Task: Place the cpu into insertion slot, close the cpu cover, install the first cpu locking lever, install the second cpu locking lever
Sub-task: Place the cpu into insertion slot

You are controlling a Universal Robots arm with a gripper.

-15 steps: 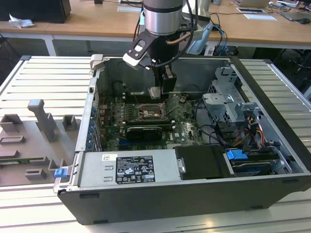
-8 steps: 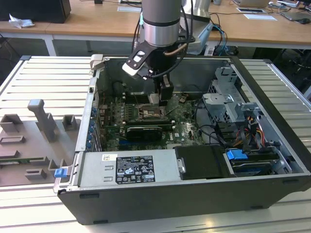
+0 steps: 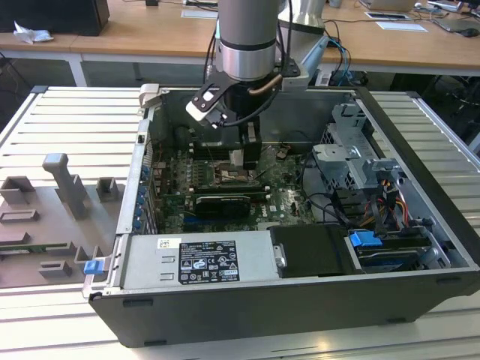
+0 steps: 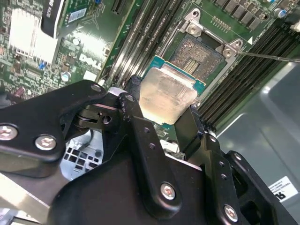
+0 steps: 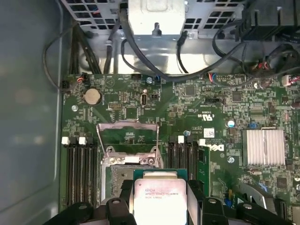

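currently the end effector [image 4: 163, 102] pinches the cpu [image 5: 159, 199], faint print upward, over the uncovered insertion slot [image 4: 197, 54].

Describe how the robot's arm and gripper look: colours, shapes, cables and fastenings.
The arm is a grey cylinder ending in a silver ring. Black cables loop beside it, and a black module with a white face is mounted at the wrist. The gripper is matte black, built of linked plates fastened with silver screws.

The gripper [image 4: 164, 104] clamps the cpu [image 4: 168, 91] by two opposite edges; the chip overlaps the near edge of the insertion slot [image 4: 198, 55], its contact field bare; black memory slots [image 4: 149, 35] flank it.
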